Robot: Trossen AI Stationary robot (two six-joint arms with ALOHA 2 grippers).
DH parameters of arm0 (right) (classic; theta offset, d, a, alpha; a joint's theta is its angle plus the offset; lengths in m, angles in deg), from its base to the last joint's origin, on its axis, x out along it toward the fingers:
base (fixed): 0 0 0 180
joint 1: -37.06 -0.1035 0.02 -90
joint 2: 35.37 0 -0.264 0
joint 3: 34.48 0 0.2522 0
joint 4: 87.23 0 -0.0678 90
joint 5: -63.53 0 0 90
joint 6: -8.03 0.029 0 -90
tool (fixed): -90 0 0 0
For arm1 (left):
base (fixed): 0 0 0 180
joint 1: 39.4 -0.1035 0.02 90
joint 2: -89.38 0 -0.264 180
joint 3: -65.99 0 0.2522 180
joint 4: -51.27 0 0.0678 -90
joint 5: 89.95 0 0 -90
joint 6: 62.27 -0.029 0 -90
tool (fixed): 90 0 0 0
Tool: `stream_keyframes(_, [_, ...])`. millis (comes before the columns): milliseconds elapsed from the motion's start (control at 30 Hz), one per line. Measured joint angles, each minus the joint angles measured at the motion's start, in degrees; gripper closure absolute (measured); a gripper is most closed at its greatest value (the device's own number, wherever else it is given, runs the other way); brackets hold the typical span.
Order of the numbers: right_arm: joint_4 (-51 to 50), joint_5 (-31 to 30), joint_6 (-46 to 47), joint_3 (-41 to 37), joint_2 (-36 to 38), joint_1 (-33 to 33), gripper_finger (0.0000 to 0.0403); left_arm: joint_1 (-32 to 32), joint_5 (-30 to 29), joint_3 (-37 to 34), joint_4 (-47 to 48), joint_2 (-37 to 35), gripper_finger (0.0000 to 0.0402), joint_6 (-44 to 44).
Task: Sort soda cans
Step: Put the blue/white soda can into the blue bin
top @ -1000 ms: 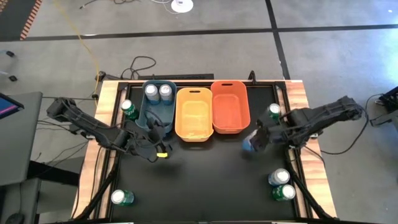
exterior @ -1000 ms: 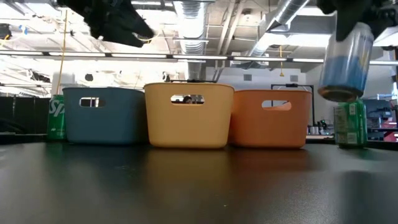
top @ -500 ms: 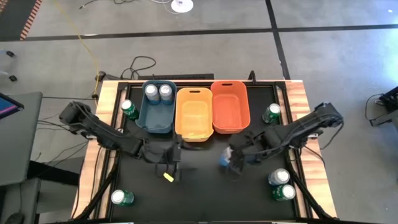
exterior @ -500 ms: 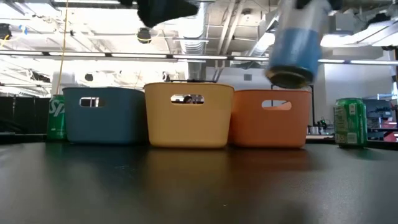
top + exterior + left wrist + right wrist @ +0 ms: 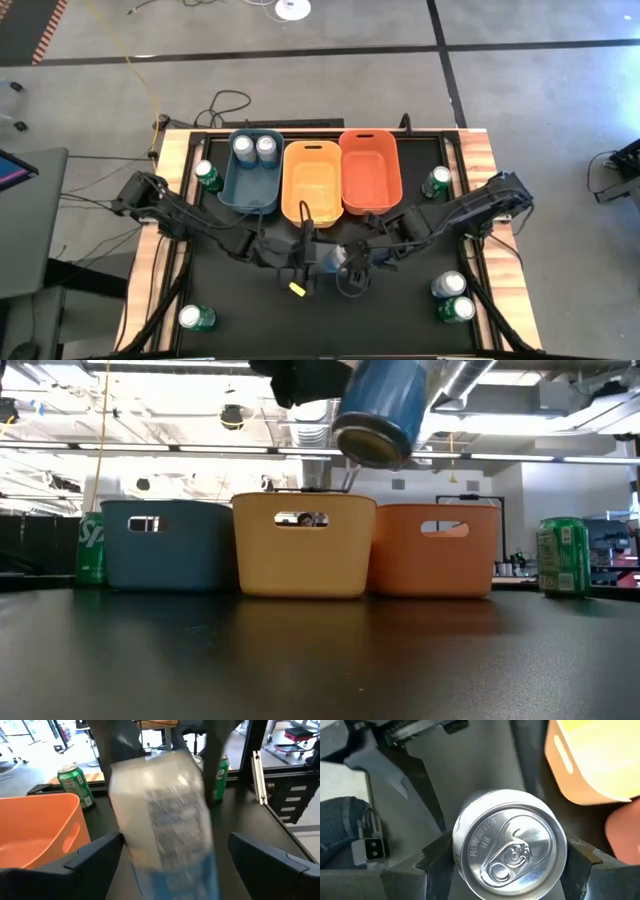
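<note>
A blue-silver soda can hangs above the table's middle, between my two grippers. My right gripper is shut on it; its silver top faces the right wrist camera. My left gripper is open, with its fingers on either side of the can's lower body and a gap to it. Two more blue-silver cans stand in the blue bin. Green cans stand on the table at the far left, far right and near left. My right gripper pinches the can's side wall near its top between its two fingers, one on each side. It comes slanting down from above and from the table's right. The can is lifted clear and hangs tilted below the fingers.
Yellow bin and orange bin stand beside the blue one along the far edge. One blue-silver can and one green can stand at the near right. Bare black table lies near the middle.
My right gripper has carried the blue-silver can from the table's right side toward the middle, and the can has tipped. My left gripper has moved from beside the blue bin toward the middle and the near edge, and now stands around the can.
</note>
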Motion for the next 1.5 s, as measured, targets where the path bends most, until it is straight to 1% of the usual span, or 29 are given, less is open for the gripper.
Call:
stream_keyframes(167, [1.89, -0.78, -1.91, 0.09, -1.12, 0.21, 0.0131, -1.24, 0.42, 1.57, 0.98, 0.08, 0.004, 1.15])
stream_keyframes(267, [2.14, -0.65, -2.56, 0.05, -1.14, 0.15, 0.0131, -2.35, 2.88, 1.69, 1.79, 0.06, 0.0043, 2.82])
stream_keyframes(400, [1.41, -0.57, -2.36, 0.03, -1.05, 0.15, 0.0131, -2.98, 4.78, 1.71, 2.46, 0.01, 0.0061, 3.29])
stream_keyframes(533, [1.36, -0.6, -2.56, 0.04, -0.98, 0.16, 0.0132, -2.99, 5.0, 1.72, 2.66, 0.01, 0.0084, 2.17])
stream_keyframes(667, [1.47, -0.64, -2.8, 0.03, -0.98, 0.21, 0.0133, -2.99, 5.1, 1.74, 3.72, 0.0, 0.0091, 2.05])
stream_keyframes(767, [0.71, -0.64, -4.21, 0.36, -0.98, 0.16, 0.0133, -3.0, 5.28, 1.79, 4.97, -0.03, 0.0091, 2.01])
stream_keyframes(900, [0.33, -0.64, -4.76, 1.15, -0.98, 0.13, 0.0133, -2.99, 5.69, 1.83, 4.38, -0.08, 0.0081, 2.23])
stream_keyframes(1167, [-0.5, 0.4, -5.56, 1.52, -0.86, 0.07, 0.0133, -2.92, 6.42, 3.65, 6.05, 0.05, 0.0069, 3.68])
stream_keyframes(1333, [-0.45, 1.61, -6.76, 1.53, -0.83, -0.47, 0.013, -2.92, 10.77, 6.29, 12.39, 0.01, 0.0068, 6.22])
stream_keyframes(1500, [-0.01, 1.79, -6.99, 1.53, -0.83, -0.91, 0.013, -2.67, 11.03, 7.2, 13.97, 0.01, 0.0068, 7.31])
